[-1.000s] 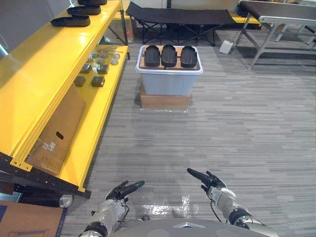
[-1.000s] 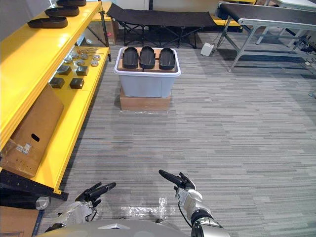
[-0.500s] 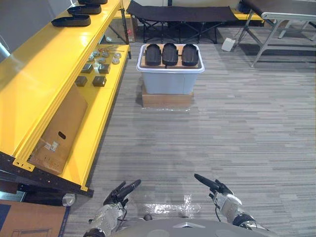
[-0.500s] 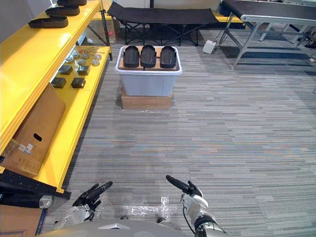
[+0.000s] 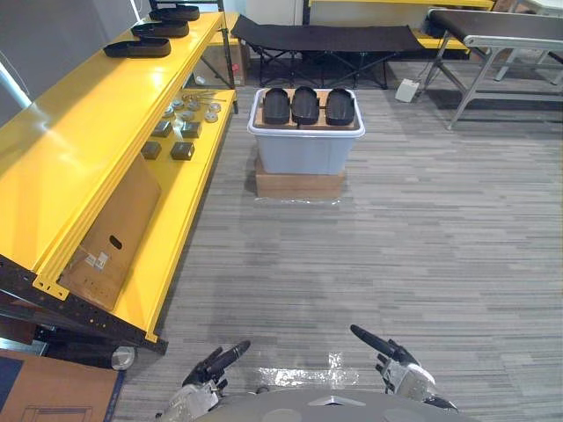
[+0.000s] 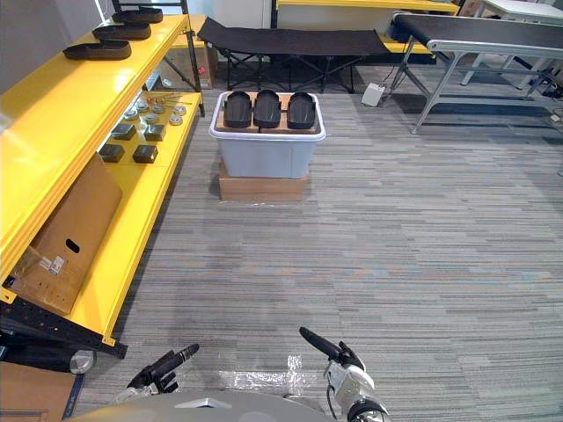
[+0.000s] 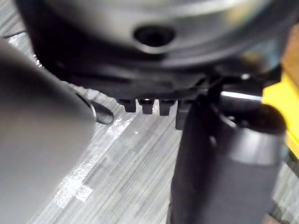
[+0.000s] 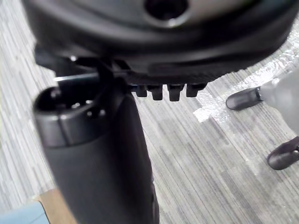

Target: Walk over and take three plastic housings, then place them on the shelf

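Both hands sit lower at the near edge of the head views than a second ago, and the whole scene has shifted with the camera, so more of the far end of the shelf shows; the bin and shelf have not moved on the carpet.

On the left runs the yellow shelf (image 5: 84,132). Three black housings (image 5: 137,47) lie in a row on its top level at the far end. On its lower level a cardboard sheet (image 5: 113,230) leans, with small metal parts (image 5: 182,150) farther along.

The left hand (image 5: 214,365) points forward over the carpet, fingers (image 5: 232,352) straight and close together, holding nothing.

Far ahead at centre, the three black plastic housings (image 5: 305,105) lie side by side on top of the pale bin (image 5: 303,152), which stands on a cardboard box (image 5: 299,185), well apart from both hands. Behind it stands a black folding cot (image 5: 325,37).

The right hand (image 5: 393,359) also reaches forward, fingers (image 5: 366,337) straight, empty.

At the far right is a grey table (image 5: 493,22).
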